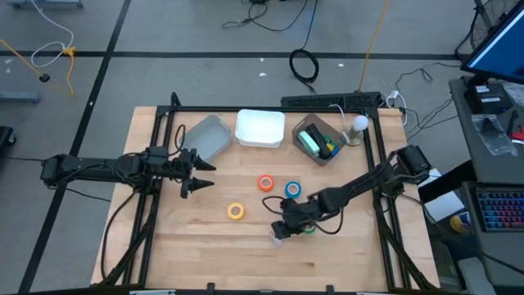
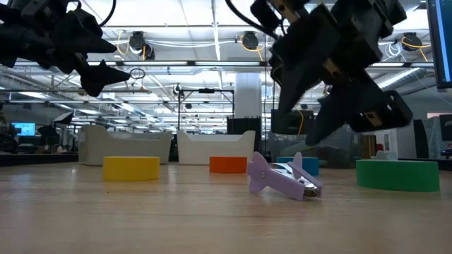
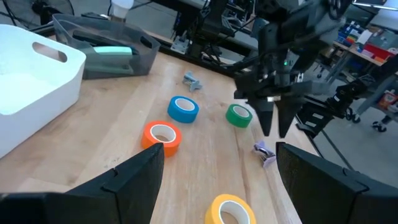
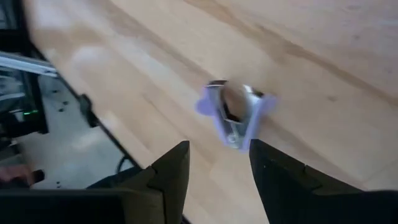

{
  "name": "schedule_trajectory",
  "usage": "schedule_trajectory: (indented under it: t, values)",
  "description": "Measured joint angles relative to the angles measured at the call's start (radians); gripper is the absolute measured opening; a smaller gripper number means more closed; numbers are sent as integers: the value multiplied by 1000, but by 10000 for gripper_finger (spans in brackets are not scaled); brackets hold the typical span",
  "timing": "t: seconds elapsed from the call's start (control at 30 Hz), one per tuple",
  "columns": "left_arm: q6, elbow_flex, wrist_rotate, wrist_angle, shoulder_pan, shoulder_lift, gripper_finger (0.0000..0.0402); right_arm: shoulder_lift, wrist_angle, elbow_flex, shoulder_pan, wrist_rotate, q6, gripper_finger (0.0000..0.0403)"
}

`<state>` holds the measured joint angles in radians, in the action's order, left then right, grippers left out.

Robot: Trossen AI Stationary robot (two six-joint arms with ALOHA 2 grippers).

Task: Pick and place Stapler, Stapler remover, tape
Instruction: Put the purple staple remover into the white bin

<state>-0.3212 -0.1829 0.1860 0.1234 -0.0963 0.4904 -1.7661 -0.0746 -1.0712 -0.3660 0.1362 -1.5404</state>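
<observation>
Here the right claw [image 4: 214, 163] hangs released just above the staple remover [image 4: 235, 115] on the tabletop [image 1: 164, 238], left claw [image 1: 199, 173] released, well apart

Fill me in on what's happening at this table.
The right pincer hangs open just above the purple staple remover, which lies on the wooden table, not yet gripped. The orange, blue, yellow and green tape rolls sit loose on the table nearby. The left pincer waits open, raised off to the side.
</observation>
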Motion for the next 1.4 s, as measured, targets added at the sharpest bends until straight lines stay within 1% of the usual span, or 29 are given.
schedule_trajectory:
  t: [0.13, 0.63, 0.8, 1.4]
  values:
    - [-4, 0, 0, 0, 0, 0, 312, -9, 6, 0, 3, 23, -1, 160]
    - [-4, 0, 0, 1, 0, 0, 312, -53, -15, 1, 21, 20, 4, 160]
    - [-4, 0, -1, 3, 0, 0, 312, -50, -13, -1, 29, -5, 7, 160]
    - [-1, 0, -3, 7, 0, 0, 312, -69, -17, 1, 34, 9, 8, 160]
